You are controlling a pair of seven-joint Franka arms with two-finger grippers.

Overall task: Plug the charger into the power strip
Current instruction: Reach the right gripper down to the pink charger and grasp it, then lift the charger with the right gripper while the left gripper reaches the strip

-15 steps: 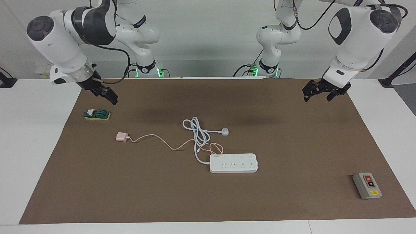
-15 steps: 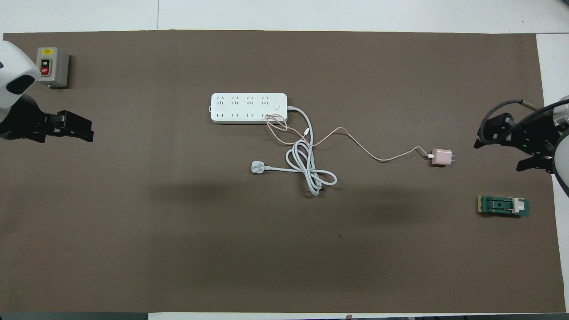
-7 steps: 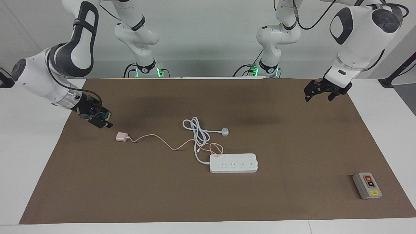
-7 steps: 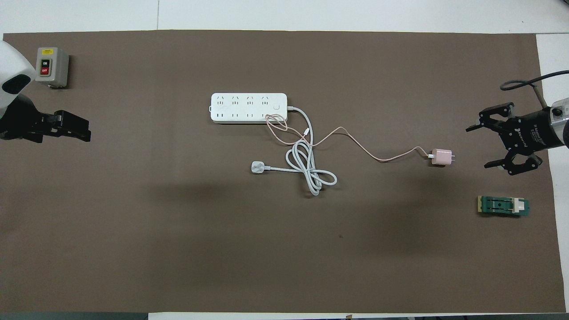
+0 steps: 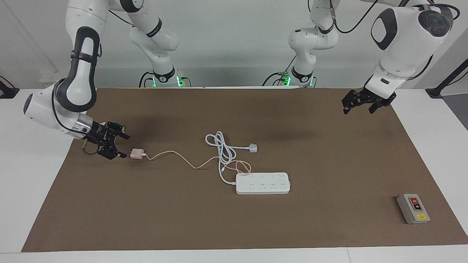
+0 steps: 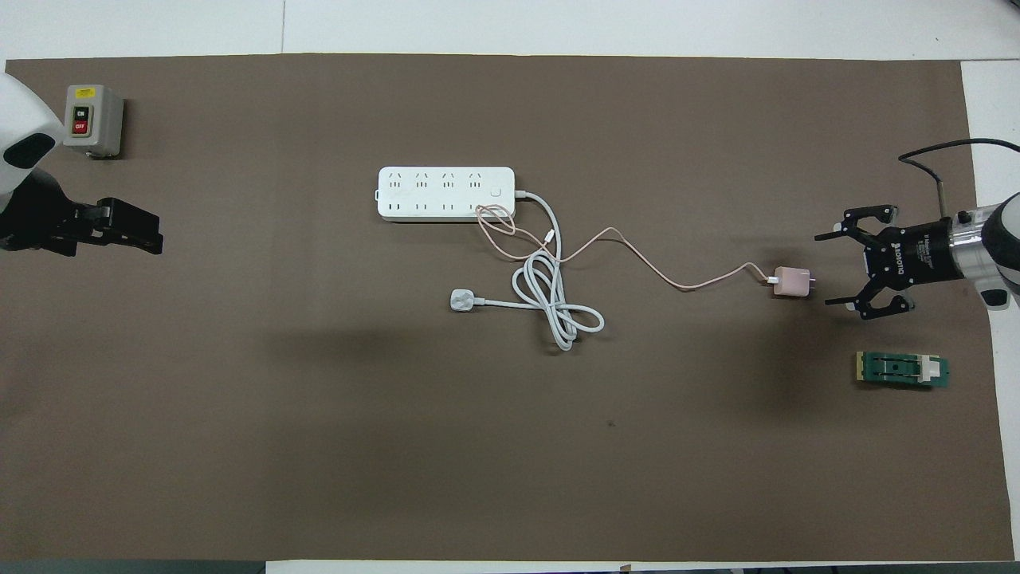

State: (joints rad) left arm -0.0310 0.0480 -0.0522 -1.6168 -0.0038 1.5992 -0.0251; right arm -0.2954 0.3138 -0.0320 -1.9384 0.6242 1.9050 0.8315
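The right gripper point(image 5: 124, 146) has its fingers point(image 6: 830, 236) spread wide and empty, the tips low over the brown mat point(image 5: 329, 226) and pointing at the charger point(image 5: 137, 154), which lies just beside them with its prongs turned toward the gripper, not yet between the fingers. The charger rests flat on the mat near the edge at the right arm's end of the table, roughly midway along that edge. Its thin pink cable point(image 5: 175, 157) snakes away toward the middle of the mat and ends in a small loop lying against the end of the power strip point(image 5: 262, 183). The strip lies flat near the mat's centre, a little toward the edge farthest from the robots, sockets up, and nothing is plugged into it. Its thick white cord point(image 5: 223, 148) coils in a loose knot nearer the robots, ending in a white plug point(image 5: 252, 148) on the mat. A small green part point(image 6: 902, 370) sits nearer the robots than the charger, close to the same edge. The left gripper point(image 5: 357, 106) waits in the air over the middle of the mat's end at its own side, fingers open with nothing in them. A grey switch box point(image 5: 413, 208) stands by the mat's corner farthest from the robots at the left arm's end.
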